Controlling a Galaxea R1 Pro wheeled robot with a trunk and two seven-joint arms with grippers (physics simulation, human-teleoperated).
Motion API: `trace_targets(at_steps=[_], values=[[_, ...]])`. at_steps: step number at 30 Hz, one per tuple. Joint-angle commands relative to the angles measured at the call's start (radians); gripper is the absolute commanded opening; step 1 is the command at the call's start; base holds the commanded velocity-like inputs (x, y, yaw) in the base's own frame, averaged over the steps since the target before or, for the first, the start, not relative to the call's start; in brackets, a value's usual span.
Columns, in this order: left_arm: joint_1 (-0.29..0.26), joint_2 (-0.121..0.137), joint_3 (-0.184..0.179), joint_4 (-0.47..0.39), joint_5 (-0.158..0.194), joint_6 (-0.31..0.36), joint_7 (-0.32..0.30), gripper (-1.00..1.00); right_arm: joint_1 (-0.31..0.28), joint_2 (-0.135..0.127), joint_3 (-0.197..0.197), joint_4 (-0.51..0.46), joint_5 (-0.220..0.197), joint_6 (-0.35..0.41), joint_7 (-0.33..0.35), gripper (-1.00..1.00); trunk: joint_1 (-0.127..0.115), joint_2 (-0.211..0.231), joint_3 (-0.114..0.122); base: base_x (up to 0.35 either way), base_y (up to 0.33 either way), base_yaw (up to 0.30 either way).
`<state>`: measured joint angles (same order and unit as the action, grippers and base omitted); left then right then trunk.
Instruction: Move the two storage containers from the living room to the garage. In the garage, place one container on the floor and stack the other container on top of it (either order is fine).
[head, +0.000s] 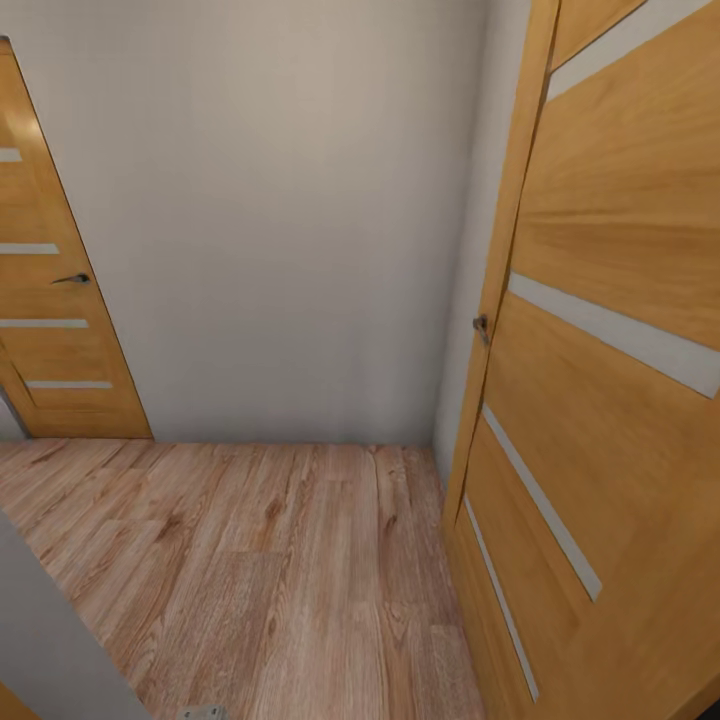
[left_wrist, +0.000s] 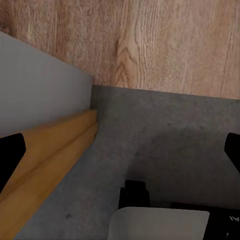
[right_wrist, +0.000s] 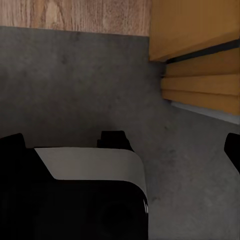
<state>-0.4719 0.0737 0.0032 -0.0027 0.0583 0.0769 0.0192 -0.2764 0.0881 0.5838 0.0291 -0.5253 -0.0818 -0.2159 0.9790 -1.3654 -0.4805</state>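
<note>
- Robot in transit at a threshold: wrist views show dark concrete floor (left_wrist: 165, 145) meeting light plank floor (head: 260, 560).
- Open door (head: 610, 380) at 3 o'clock hangs close; the base or right arm could clip its edge on a tight turn.
- Second door (head: 50, 300) at 9 o'clock, shut.
- Left tool (left_wrist: 120, 150) and right tool (right_wrist: 122, 147): fingertips stand wide apart, nothing between them.
- Storage containers: not seen; robot travels unloaded, so a fetch remains.

Ahead of me a plain grey-white wall (head: 290, 220) meets light wood plank flooring (head: 260, 570); honey-coloured doors (head: 620, 330) flank both sides (each with pale strips). Under my wrists, dark grey concrete (left_wrist: 165, 140).
</note>
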Motion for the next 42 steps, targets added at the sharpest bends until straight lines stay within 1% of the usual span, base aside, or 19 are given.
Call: trace_targets(at_steps=[1, 42], values=[[-0.001, 0.000, 0.000, 0.000, 0.006, 0.004, 0.002, 1.00, -0.001, 0.001, 0.008, 0.003, -0.010, -0.006, 0.000, 1.00, 0.000, -0.001, -0.001, 0.000, 0.000, 0.000], [-0.001, -0.002, 0.000, 0.001, 0.008, 0.004, 0.001, 1.00, -0.001, 0.001, 0.008, 0.003, -0.010, -0.006, 0.000, 1.00, 0.000, -0.001, -0.001, 0.000, 0.000, 0.000]])
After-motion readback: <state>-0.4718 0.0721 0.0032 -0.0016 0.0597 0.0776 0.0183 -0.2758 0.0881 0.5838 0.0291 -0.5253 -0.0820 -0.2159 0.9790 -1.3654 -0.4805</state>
